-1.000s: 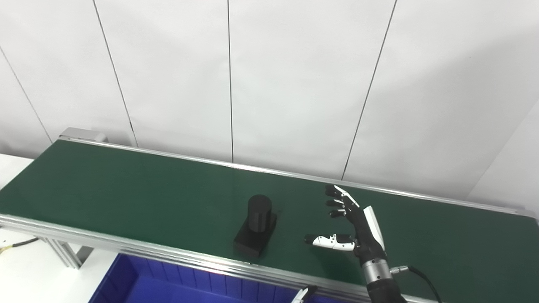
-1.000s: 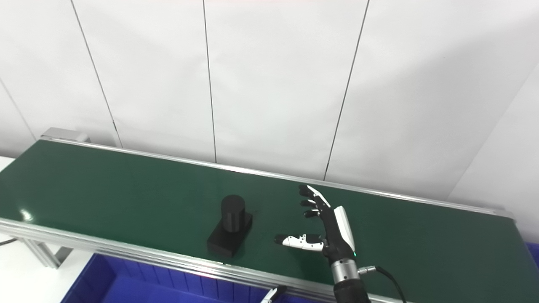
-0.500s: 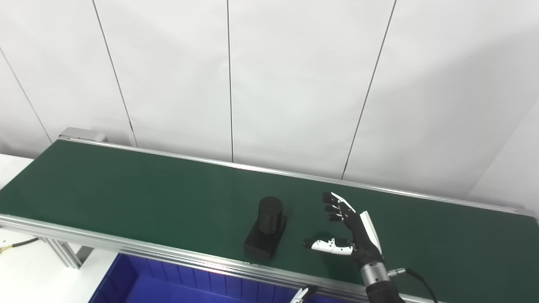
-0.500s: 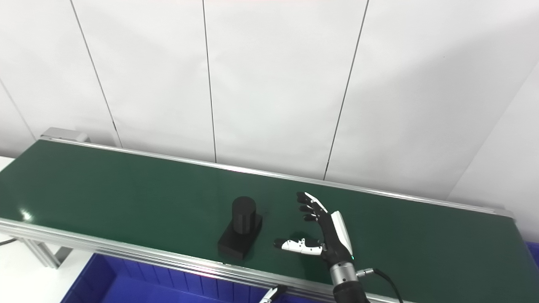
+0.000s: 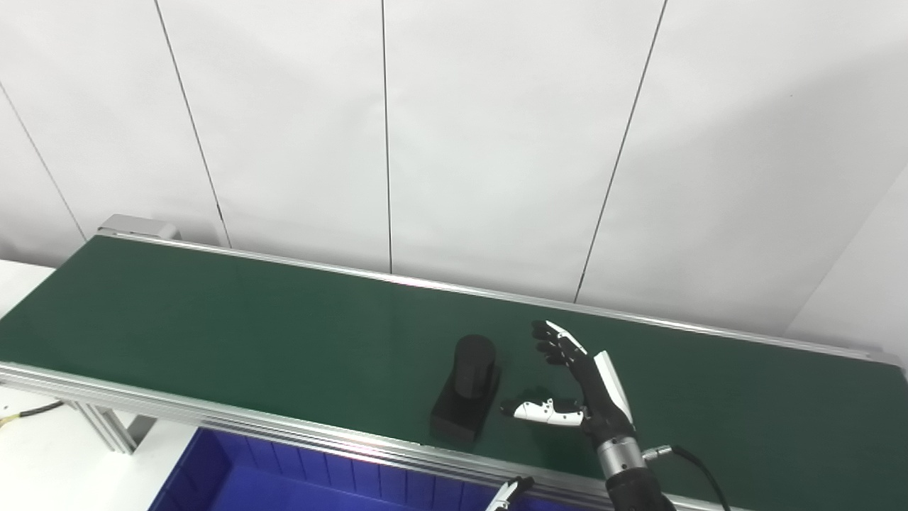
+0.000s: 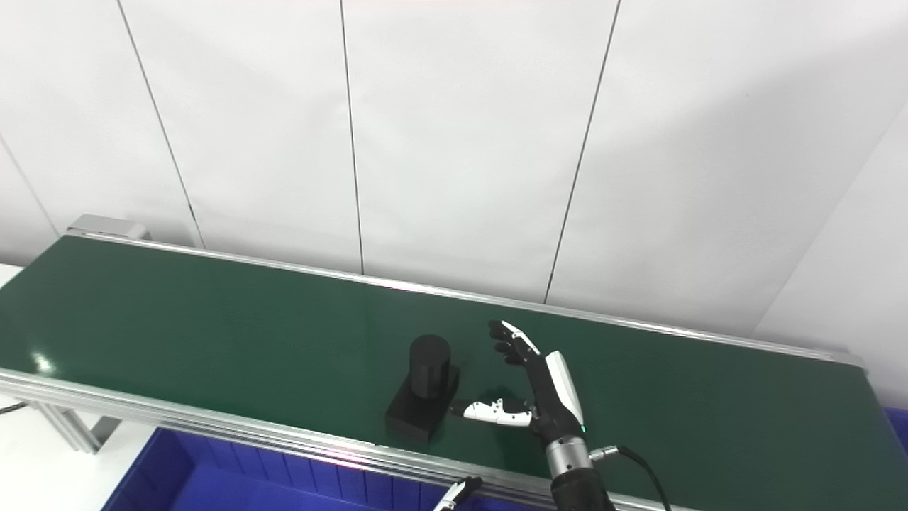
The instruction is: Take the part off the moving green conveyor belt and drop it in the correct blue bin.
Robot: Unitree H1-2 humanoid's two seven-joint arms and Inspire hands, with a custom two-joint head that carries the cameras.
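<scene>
A black part (image 5: pixel 467 389), a short cylinder standing on a flat rectangular base, rides the green conveyor belt (image 5: pixel 213 319) near its front rail. Just to its right my right hand (image 5: pixel 578 387) hovers low over the belt, open, fingers spread upward and thumb stretched toward the part's base, a small gap apart. Of my left hand only a fingertip (image 5: pixel 507 491) peeks up at the bottom edge below the belt rail. A blue bin (image 5: pixel 234 475) sits under the belt's front edge.
Aluminium rails (image 5: pixel 213 419) frame the belt front and back. A white panelled wall (image 5: pixel 454 142) rises behind it. A white surface with a cable (image 5: pixel 28 411) lies at the lower left. Another blue bin's corner (image 6: pixel 895 420) shows at the far right.
The part has travelled rightward along the belt toward my right hand. The right hand has shifted slightly left and lower, narrowing the gap between thumb and part.
</scene>
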